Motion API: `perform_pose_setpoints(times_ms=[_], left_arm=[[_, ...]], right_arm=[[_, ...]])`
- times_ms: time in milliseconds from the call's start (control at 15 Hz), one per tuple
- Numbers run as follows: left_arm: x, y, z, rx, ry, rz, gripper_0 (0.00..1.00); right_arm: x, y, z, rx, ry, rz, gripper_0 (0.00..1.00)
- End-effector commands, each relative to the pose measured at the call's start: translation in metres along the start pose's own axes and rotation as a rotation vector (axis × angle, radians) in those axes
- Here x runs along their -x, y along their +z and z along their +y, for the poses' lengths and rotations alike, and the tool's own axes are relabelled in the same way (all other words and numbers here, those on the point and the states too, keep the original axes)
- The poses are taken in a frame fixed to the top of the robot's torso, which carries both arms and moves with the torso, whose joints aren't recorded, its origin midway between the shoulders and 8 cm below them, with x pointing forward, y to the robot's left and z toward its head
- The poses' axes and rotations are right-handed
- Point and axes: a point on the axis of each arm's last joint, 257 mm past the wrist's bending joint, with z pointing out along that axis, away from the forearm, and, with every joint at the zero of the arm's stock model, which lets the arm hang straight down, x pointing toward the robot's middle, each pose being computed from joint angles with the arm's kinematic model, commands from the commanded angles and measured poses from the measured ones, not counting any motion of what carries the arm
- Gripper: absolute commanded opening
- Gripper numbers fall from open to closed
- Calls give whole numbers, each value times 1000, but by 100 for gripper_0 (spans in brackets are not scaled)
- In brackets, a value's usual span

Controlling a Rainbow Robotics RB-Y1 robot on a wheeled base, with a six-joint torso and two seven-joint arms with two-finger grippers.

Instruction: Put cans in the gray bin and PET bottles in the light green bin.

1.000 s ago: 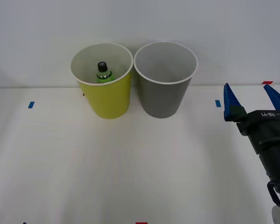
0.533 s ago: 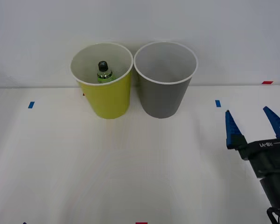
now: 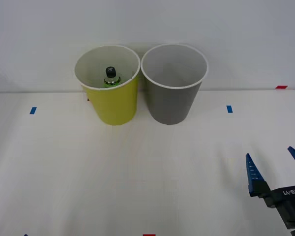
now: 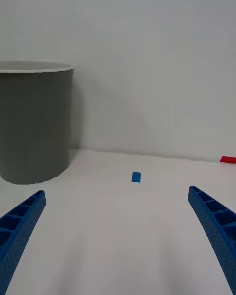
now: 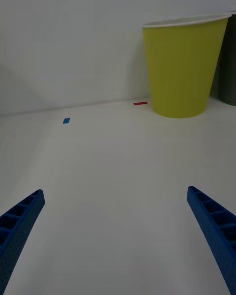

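Standing upright inside the light green bin (image 3: 108,93), the bottle (image 3: 110,77) shows its black cap; the gray bin (image 3: 173,88) stands just beside. The right hand (image 3: 276,164) hovers open over the tabletop (image 3: 137,172); the left hand (image 5: 118,241) is open too.

light green bin: tapered round yellow-green plastic bin (image 3: 115,101) with a white rim and white inside, standing upright at the far side of the table, on the left of the pair.
gray bin: tapered round dark-gray plastic bin (image 3: 173,101) with a white rim and pale inside, standing upright just beside the green one, on its right.
pet bottle: small clear plastic bottle (image 3: 111,78) with a green label and black screw cap, sitting upright inside the light green bin, its cap showing below the rim.
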Motion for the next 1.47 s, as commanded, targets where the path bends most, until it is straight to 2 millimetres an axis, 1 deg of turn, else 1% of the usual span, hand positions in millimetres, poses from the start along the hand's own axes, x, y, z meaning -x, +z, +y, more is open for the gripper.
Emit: perform_pose_setpoints(times_ms=[67,267,533,800,1000,1467], left_arm=[[0,0,0,0,0,0,100],[0,0,0,0,0,0,100],[0,0,0,0,0,0,100],[0,0,0,0,0,0,100],[0,0,0,0,0,0,100],[0,0,0,0,0,0,100]], right_arm=[[-19,-30,1,10,16,66,100],[-29,-57,8,9,53,95,100],[-40,-101,14,-5,103,148,100],[-44,-129,26,6,146,181,100],[-48,-139,30,12,159,202,100],[-52,-146,32,6,180,222,100]])
